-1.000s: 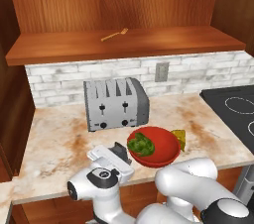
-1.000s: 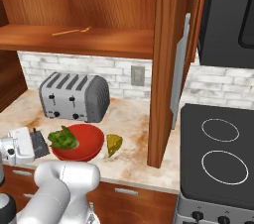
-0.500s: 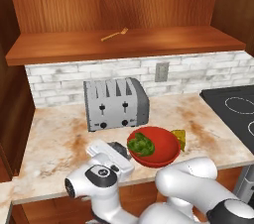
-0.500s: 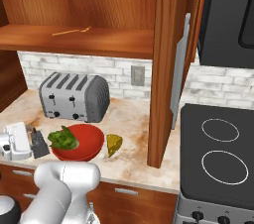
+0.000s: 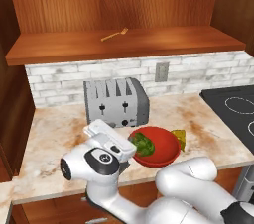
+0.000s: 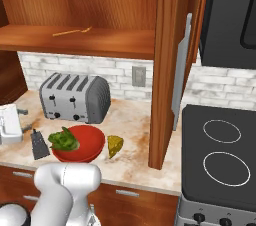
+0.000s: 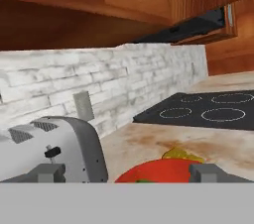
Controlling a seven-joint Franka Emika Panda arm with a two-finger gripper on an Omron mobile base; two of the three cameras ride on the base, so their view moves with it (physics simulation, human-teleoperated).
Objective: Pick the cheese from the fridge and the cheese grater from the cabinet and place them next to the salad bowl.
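Note:
The red salad bowl (image 6: 82,142) with green lettuce sits on the counter in front of the toaster. The yellow-orange cheese (image 6: 115,145) wedge lies just right of it, touching or nearly touching its rim. The dark grey cheese grater (image 6: 39,144) stands upright on the counter, close against the bowl's left side. My gripper (image 6: 24,120) hovers open up and to the left of the grater, apart from it and holding nothing. In the hand view my gripper (image 7: 126,173) is spread wide over the bowl (image 7: 158,171), with the cheese (image 7: 181,154) behind it.
A silver toaster (image 5: 116,101) stands behind the bowl against the white brick wall. A golden fork (image 5: 115,33) lies on the wooden cabinet shelf (image 5: 149,42) above. A black stovetop (image 6: 220,145) is to the right, past an open cabinet door (image 6: 167,65).
My gripper has lifted and drawn back to the left, away from the grater. The grater stays standing beside the bowl.

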